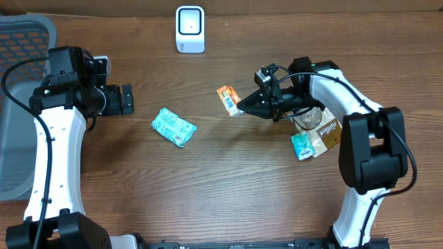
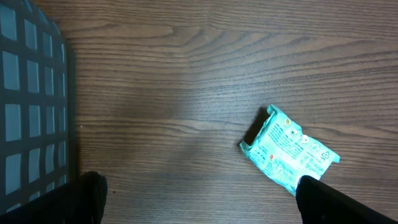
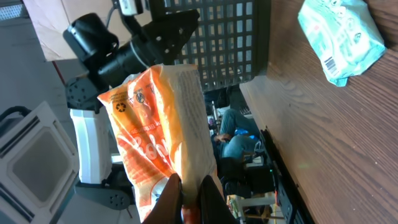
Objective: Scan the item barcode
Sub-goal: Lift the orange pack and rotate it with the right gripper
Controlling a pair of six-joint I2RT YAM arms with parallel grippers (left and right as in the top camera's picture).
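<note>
My right gripper (image 1: 243, 105) is shut on an orange and white snack packet (image 1: 228, 99), holding it in the air over the middle of the table. In the right wrist view the packet (image 3: 155, 118) stands up from the two dark fingers (image 3: 169, 200) pinching its lower edge. The white barcode scanner (image 1: 190, 29) stands at the back edge, up and to the left of the packet. My left gripper (image 1: 126, 99) is wide open at the left with nothing in it. Its fingers (image 2: 339, 202) frame bare table, and a teal packet (image 2: 289, 149) lies just ahead of the right one.
The teal packet (image 1: 174, 127) lies flat between the two arms. A pile of several other packets (image 1: 315, 135) sits under the right arm. A grey mesh basket (image 1: 21, 104) stands at the far left edge, beside the left arm.
</note>
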